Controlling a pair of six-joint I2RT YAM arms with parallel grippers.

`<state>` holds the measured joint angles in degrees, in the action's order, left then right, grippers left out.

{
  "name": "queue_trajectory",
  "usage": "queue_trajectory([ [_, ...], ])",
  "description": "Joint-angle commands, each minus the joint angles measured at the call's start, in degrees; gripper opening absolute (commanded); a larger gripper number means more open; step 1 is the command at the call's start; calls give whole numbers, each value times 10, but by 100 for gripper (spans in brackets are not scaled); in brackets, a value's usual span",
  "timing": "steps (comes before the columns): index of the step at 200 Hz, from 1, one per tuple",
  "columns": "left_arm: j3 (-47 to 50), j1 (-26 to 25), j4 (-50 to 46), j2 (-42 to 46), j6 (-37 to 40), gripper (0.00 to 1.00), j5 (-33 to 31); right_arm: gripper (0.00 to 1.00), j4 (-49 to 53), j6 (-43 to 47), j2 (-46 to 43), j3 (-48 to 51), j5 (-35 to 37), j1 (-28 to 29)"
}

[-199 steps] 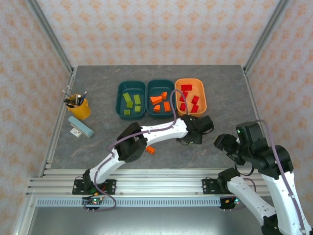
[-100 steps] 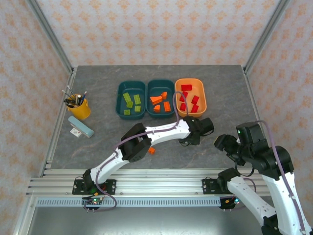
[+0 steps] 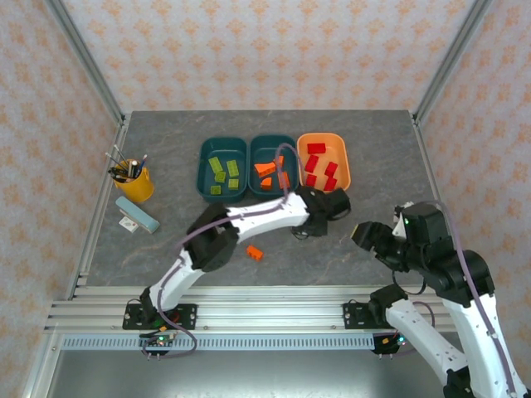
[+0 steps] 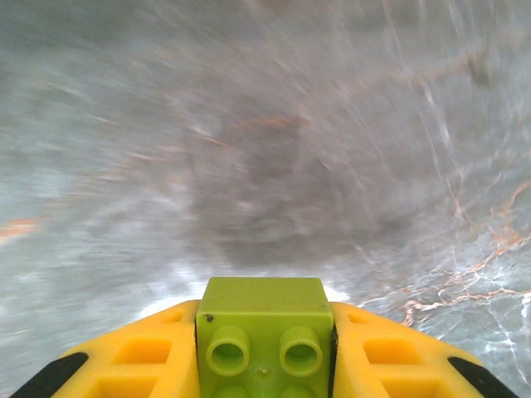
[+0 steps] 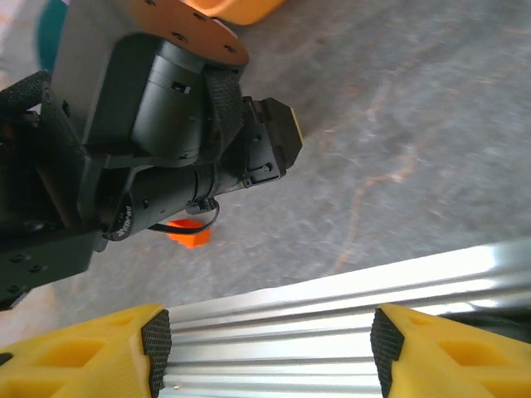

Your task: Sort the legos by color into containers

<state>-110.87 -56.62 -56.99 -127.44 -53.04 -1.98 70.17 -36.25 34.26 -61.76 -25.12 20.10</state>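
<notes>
Yellow-green plastic is pinched in the left gripper. One small green brick, studs toward the wrist camera, is clamped between the two yellow fingers. The grey marbled bench beyond it is blurred, so I cannot tell how high the brick is held.

Seen from above, three trays lie in a row beyond this gripper, away from the arm bases. The orange tray holding red bricks is just beyond it. The middle teal tray with orange bricks is beyond and slightly left. The left teal tray, farther left, holds green bricks.

A loose orange brick lies on the bench to the left of the gripper and nearer the bases.

The right gripper sits to the right of the left one, apart from it. Its fingers are spread with nothing between them. The left arm's black wrist is ahead of it, and the loose orange brick shows past that wrist.
</notes>
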Motion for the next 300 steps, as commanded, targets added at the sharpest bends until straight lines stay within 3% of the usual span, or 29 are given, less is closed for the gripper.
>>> queue_trajectory([
  [1, 38, 59, 1, 102, 8, 31, -25, 67, -162, 11, 3, 36, -85, 0],
  [40, 82, 169, 7, 171, 50, 31, -25, 66, -322, 3, 57, 85, -84, 18],
  [68, 83, 250, 30, 175, 75, 31, -17, 66, -416, 13, 123, 94, -44, 77],
  [116, 12, 351, 74, 93, 105, 32, 7, 68, -667, 65, 232, 128, 63, 191],
  [134, -36, 375, 70, 47, 107, 32, 12, 69, -752, 82, 282, 137, 95, 203],
  [179, -134, 416, 53, -52, 98, 32, 34, 71, -826, 97, 426, 72, 118, 203],
  [215, -204, 431, 29, -115, 98, 32, 52, 71, -827, 87, 515, 9, 134, 202],
  [283, -223, 446, 36, -159, 90, 34, 69, 72, -814, 64, 569, -31, 130, 196],
  [300, -230, 446, 34, -169, 93, 38, 72, 71, -813, 58, 570, -28, 132, 196],
])
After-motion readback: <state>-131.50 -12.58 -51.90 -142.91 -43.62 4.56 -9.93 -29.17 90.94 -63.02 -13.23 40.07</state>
